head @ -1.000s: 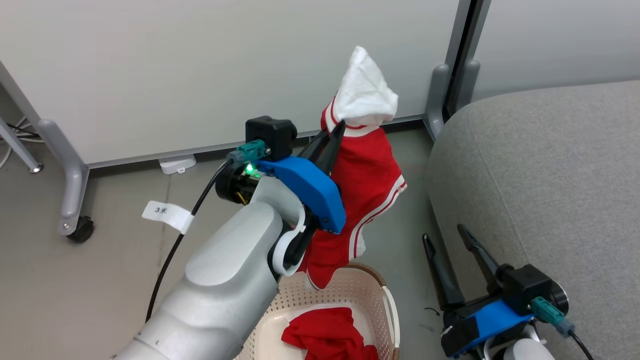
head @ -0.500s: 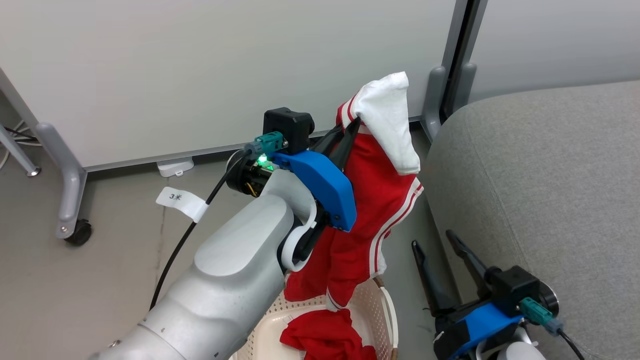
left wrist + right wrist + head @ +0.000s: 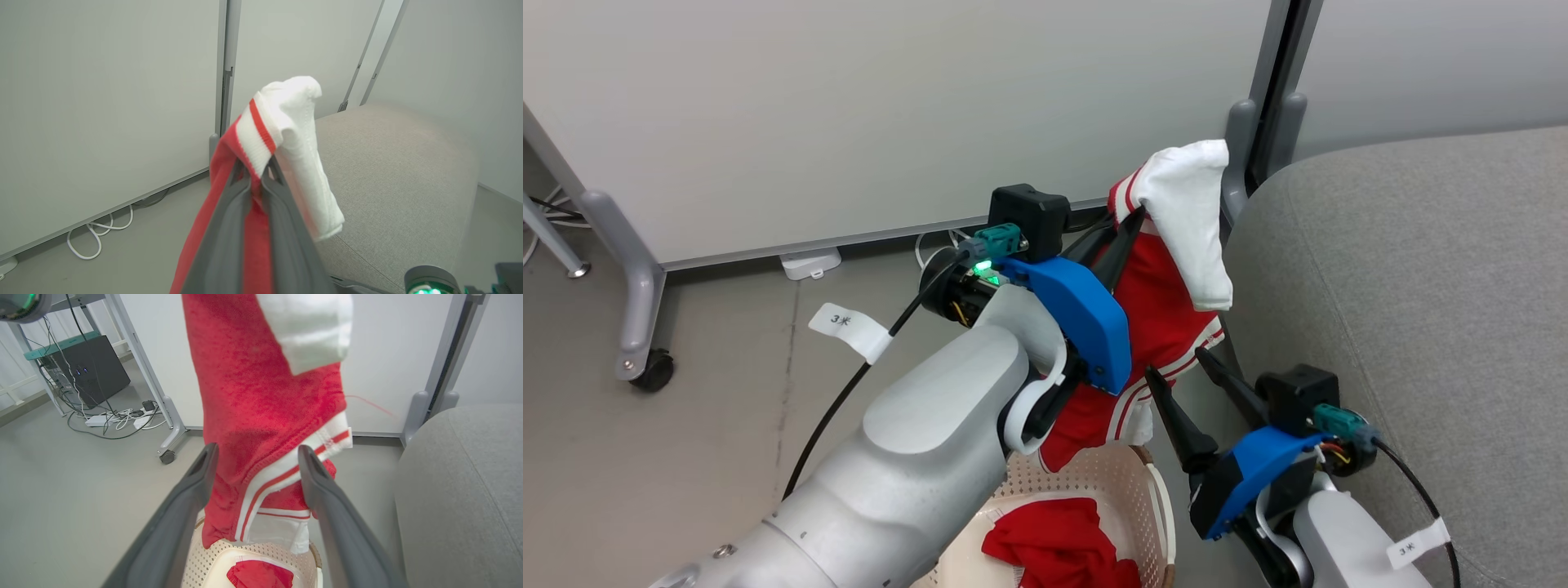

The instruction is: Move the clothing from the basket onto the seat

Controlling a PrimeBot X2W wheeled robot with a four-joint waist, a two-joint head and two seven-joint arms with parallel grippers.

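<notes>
Left hand point(image 3: 255, 165), clenched on the held garment point(image 3: 1164, 314): its two dark fingers pinch the red cloth just below a white panel, which flops over the fingertips toward the seat point(image 3: 1405, 269). From this pinch the garment's long axis runs straight down, red body first and then the white-striped hem. The hem's lowest corner hangs over the far rim of the basket point(image 3: 1152, 490), apart from the second garment point(image 3: 1054, 543), which lies crumpled in the basket's bottom. Right hand point(image 3: 1176, 366), released, jaws standing wide: it points up at the striped hem from below, and in its own wrist view the hem shows between the two fingers. Whether either finger touches the cloth cannot be told. The deciding relation is sideways: the seat lies to the robot's right of the pinch point, its rounded near edge just beside the drooping white panel. In the left wrist view its top appears higher in the frame than the fingertips. A carry to the right would therefore seem to bring the white panel over the cushion first, with the long hem trailing and needing to clear the edge. The left hand bears the load; the right hand is nearer both the seat and the loose lower end. Grey floor point(image 3: 686, 425) and a pale wall panel point(image 3: 849, 106) lie beyond.
</notes>
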